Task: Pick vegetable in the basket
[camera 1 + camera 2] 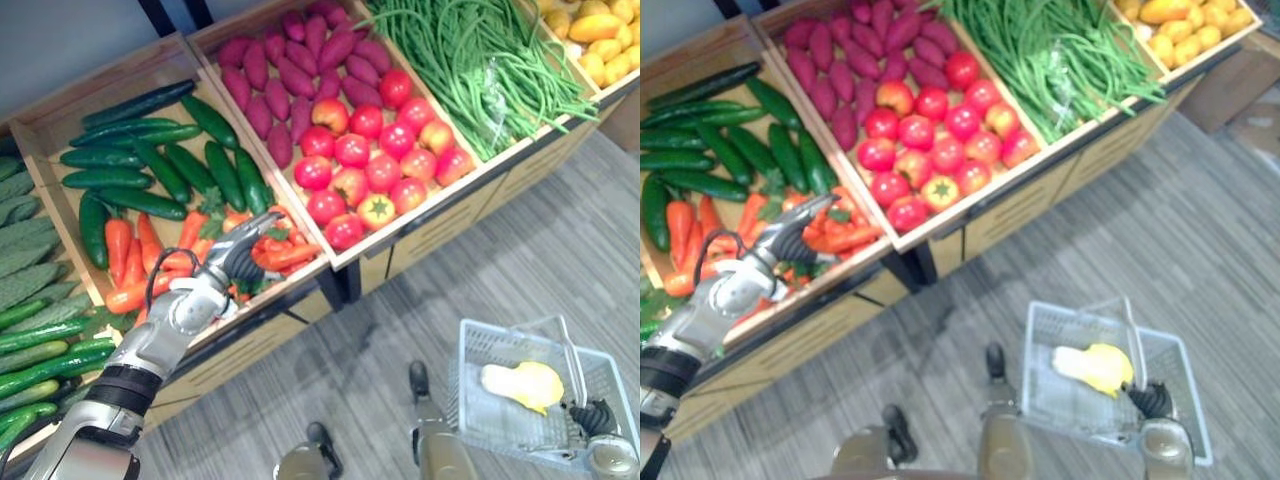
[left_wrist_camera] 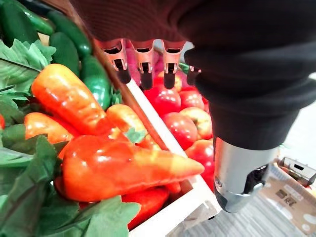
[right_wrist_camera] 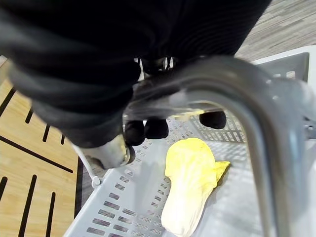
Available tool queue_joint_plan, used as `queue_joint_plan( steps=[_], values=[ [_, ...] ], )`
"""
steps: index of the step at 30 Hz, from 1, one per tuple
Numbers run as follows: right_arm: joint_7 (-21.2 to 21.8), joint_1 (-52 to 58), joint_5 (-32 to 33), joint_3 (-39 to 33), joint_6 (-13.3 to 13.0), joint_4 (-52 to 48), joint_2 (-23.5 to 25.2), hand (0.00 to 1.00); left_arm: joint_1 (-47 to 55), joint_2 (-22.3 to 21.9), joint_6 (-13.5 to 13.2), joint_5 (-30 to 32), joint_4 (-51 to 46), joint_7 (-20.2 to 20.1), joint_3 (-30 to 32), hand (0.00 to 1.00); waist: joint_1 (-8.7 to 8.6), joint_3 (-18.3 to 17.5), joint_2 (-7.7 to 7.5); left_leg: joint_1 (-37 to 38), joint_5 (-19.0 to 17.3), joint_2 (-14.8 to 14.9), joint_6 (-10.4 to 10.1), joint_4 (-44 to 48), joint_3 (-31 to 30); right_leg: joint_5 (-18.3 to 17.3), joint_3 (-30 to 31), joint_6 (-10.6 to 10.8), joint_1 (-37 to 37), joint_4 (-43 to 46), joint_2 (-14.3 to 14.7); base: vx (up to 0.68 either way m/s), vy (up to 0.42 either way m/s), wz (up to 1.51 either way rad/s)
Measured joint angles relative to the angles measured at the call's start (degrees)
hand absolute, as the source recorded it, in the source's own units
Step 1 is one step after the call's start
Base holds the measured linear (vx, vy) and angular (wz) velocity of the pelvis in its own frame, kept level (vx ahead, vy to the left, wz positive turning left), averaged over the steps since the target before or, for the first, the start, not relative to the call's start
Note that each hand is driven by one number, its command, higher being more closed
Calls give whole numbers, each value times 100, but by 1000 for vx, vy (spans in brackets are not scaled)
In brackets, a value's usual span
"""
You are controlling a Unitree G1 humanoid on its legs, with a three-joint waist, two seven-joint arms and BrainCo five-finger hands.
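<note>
My left hand [image 1: 240, 257] hovers over the pile of orange carrots [image 1: 190, 250] at the front of the cucumber bin, fingers [image 2: 144, 66] straight and open, holding nothing. A large carrot [image 2: 123, 168] lies just under the hand. My right hand [image 1: 597, 418] is curled round the grey handle [image 3: 237, 98] of a pale plastic basket [image 1: 500, 360] at the lower right. A yellow vegetable [image 3: 190, 182] lies in the basket.
Wooden bins [image 1: 400, 235] hold cucumbers [image 1: 150, 160], purple sweet potatoes [image 1: 290, 70], tomatoes [image 1: 370, 160], green beans [image 1: 470, 60] and yellow fruit [image 1: 600, 35]. More cucumbers [image 1: 30, 330] lie at far left. Grey plank floor [image 1: 540, 250] lies in front of the stand.
</note>
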Motion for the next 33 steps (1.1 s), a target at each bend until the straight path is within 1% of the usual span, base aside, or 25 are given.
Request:
queue_joint_plan(
  steps=[3,10,20,22,26,29,31,33],
  values=[
    [0,-16,0,28,0,7,-2,100,0,-1,0,162,99,1,-5,0,-2,41,-7,-11,-32,15,8,54,6,0,18,0,-2,7,7,-48,-58,-3],
    [-2,-61,0,131,0,12,-81,100,0,-1,45,201,224,3,-5,0,1,105,-32,-121,-111,23,17,198,35,31,70,9,-88,14,-5,-56,-62,-3],
    [-5,-69,0,132,-8,11,-96,100,-43,-1,80,205,239,149,-2,0,1,162,-46,-233,-131,34,27,261,35,44,83,10,-188,14,2,-52,-70,-1],
    [-5,-82,0,132,-7,11,-115,100,-129,-37,83,205,377,221,-1,0,-9,190,-44,-243,-134,39,28,279,39,62,90,3,-191,3,3,-58,-71,-2],
    [-6,-82,0,132,-8,10,-124,100,-186,-65,107,206,454,226,-1,0,-16,198,-49,-244,-151,48,27,301,52,62,98,2,-195,3,11,-58,-74,-2],
    [-6,-84,0,132,-8,9,-125,100,-246,-173,113,214,551,240,2,0,-10,199,-50,-264,-195,74,34,366,80,62,115,3,-206,3,20,-46,-56,-5],
    [-7,-101,0,139,-8,9,-127,100,-258,-181,114,220,560,251,11,0,-5,214,-77,-277,-214,84,36,391,131,68,163,9,-247,12,30,-62,-71,-11],
    [-7,-130,0,139,-8,9,-130,100,-314,-181,114,389,606,292,12,0,-6,240,-93,-294,-214,82,36,396,162,92,207,-4,-283,5,36,-65,-79,-9]
  ],
)
